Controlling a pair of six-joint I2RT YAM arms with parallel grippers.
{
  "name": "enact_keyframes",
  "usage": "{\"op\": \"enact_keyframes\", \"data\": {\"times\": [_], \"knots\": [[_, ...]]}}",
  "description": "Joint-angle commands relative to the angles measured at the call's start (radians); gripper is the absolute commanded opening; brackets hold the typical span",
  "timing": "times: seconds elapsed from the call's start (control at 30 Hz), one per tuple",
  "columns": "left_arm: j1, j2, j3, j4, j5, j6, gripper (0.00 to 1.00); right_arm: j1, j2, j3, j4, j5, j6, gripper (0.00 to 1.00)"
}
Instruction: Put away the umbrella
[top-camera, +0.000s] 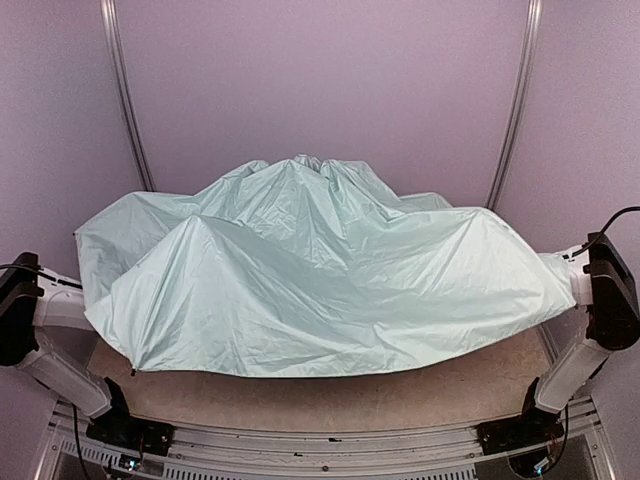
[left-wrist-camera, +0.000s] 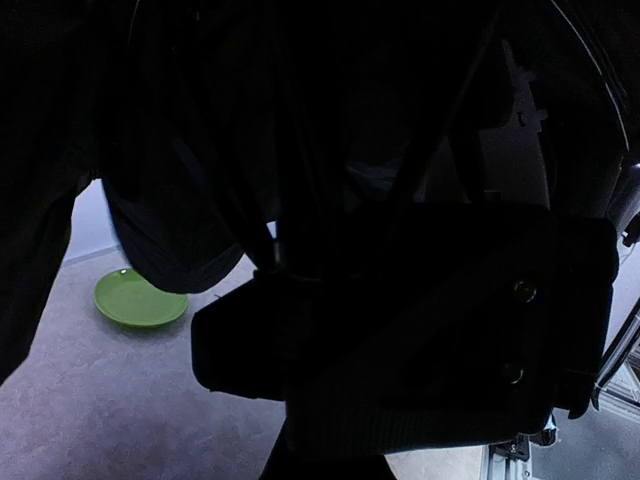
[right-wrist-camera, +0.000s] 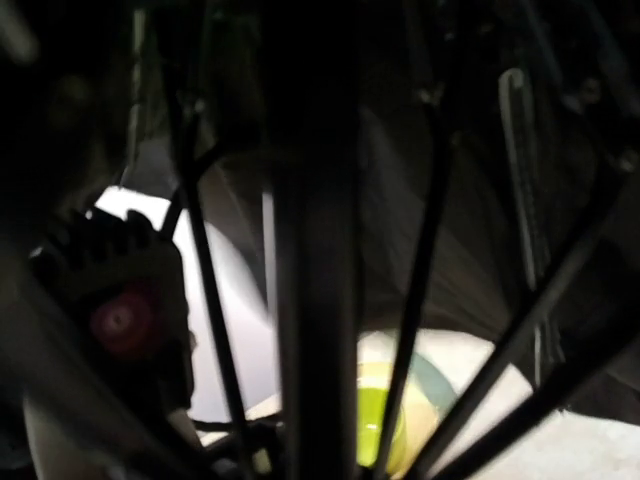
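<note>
The umbrella (top-camera: 300, 280) is held open above the table, and its pale mint-green canopy covers most of the top. Both grippers are hidden under it in the top view. Only the left arm (top-camera: 40, 320) and the right arm (top-camera: 600, 310) show, reaching in from the sides. In the left wrist view I see the black lining (left-wrist-camera: 250, 120) and a dark blocky mass (left-wrist-camera: 400, 330); no separate fingers can be made out. The right wrist view is filled by the thick black shaft (right-wrist-camera: 315, 250) and thin ribs (right-wrist-camera: 205, 300) at very close range; its fingers do not show.
A green plate (left-wrist-camera: 140, 298) lies flat beyond the canopy's edge in the left wrist view. A yellow-green bowl (right-wrist-camera: 385, 420) shows behind the shaft. A dark object with a reddish spot (right-wrist-camera: 125, 315) sits at left. Bare table (top-camera: 400, 390) shows along the near edge.
</note>
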Motion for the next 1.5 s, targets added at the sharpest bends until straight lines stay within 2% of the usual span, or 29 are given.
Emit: {"op": "enact_keyframes", "data": {"times": [0.0,0.13,0.27,0.33,0.37,0.43,0.53,0.67,0.8,1.0,1.13,1.3,1.47], "knots": [[-0.004,-0.056,0.072,0.324,-0.001,0.074,0.0,-0.009,0.025,-0.042,-0.233,0.016,0.005,0.13],[-0.012,-0.055,0.033,0.318,0.01,0.035,0.0,-0.03,-0.008,0.0,-0.23,0.04,0.022,0.07],[-0.03,-0.06,0.009,0.233,-0.013,0.029,0.03,-0.075,-0.041,0.047,-0.219,0.066,0.056,0.0],[-0.046,-0.06,0.008,0.13,-0.013,0.067,0.33,-0.112,-0.065,0.068,-0.211,0.085,0.073,0.0],[-0.057,-0.061,0.011,0.066,-0.014,0.092,0.41,-0.137,-0.081,0.074,-0.204,0.102,0.076,0.0],[-0.091,-0.057,0.021,-0.086,-0.004,0.163,0.51,-0.178,-0.117,0.074,-0.183,0.138,0.074,0.0],[-0.141,-0.06,0.033,-0.248,0.038,0.259,0.59,-0.227,-0.189,0.065,-0.167,0.211,0.046,0.0],[-0.186,-0.109,0.007,-0.351,0.152,0.341,0.62,-0.275,-0.27,0.058,-0.159,0.232,-0.03,0.0],[-0.193,-0.23,-0.013,-0.413,0.252,0.397,0.64,-0.324,-0.353,0.044,-0.174,0.324,-0.136,0.0],[-0.182,-0.49,-0.008,-0.54,0.286,0.527,0.68,-0.435,-0.396,0.061,-0.216,0.435,-0.34,0.0],[-0.167,-0.633,-0.01,-0.604,0.257,0.553,0.72,-0.511,-0.387,0.072,-0.251,0.449,-0.45,0.0],[-0.097,-0.773,-0.017,-0.598,0.217,0.47,0.78,-0.569,-0.397,0.01,-0.204,0.369,-0.611,0.0],[0.072,-0.819,0.03,-0.597,-0.017,0.254,0.83,-0.569,-0.473,-0.11,-0.132,0.072,-0.784,0.0]]}}
